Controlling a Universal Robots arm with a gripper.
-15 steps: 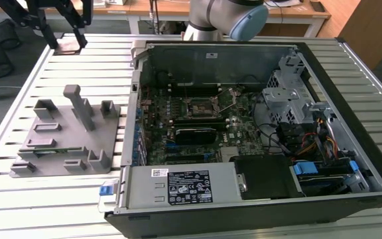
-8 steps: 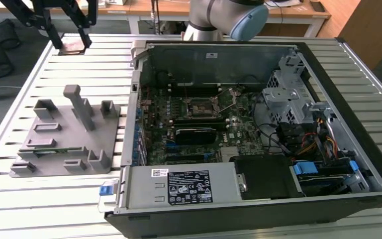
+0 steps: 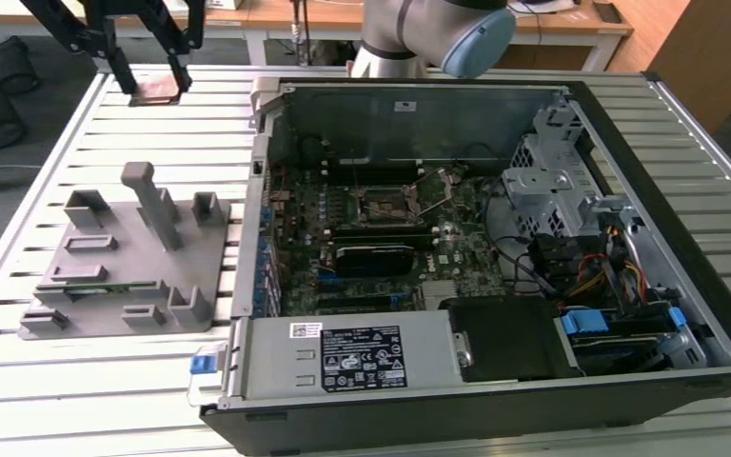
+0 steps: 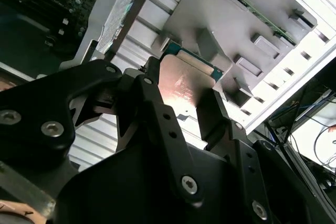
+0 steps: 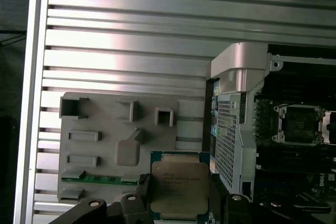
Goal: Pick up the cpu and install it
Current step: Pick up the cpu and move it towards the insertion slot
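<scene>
Claw: the claw (image 3: 156, 82) is clenched on the cpu, one black finger (image 5: 140, 186) pressing each of two opposite edges, as both wrist views show.
Cpu: the cpu (image 5: 179, 190) is held flat with its pale metal top facing the first wrist camera and a green rim around the metal. In the exterior view it hangs clear of the surface at the far corner on the exterior view's left, outside the case.
Fixture: the grey fixture (image 3: 125, 276) lies on the surface on the exterior view's left, just beside the case and well apart from the claw.
Memory strip: a green memory strip (image 3: 87, 288) sits in a slot along the fixture's near edge.
Case: the open case (image 3: 493, 381) lies on its side, with the board (image 3: 379, 238) facing up.
Socket: the dark metal-framed socket (image 3: 385, 203) is on the board, near the middle of the case.
Surface: the slatted metal surface (image 3: 73, 381) carries the fixture and the case.
Arm: the arm (image 3: 436, 33) rises behind the case's far wall.
</scene>
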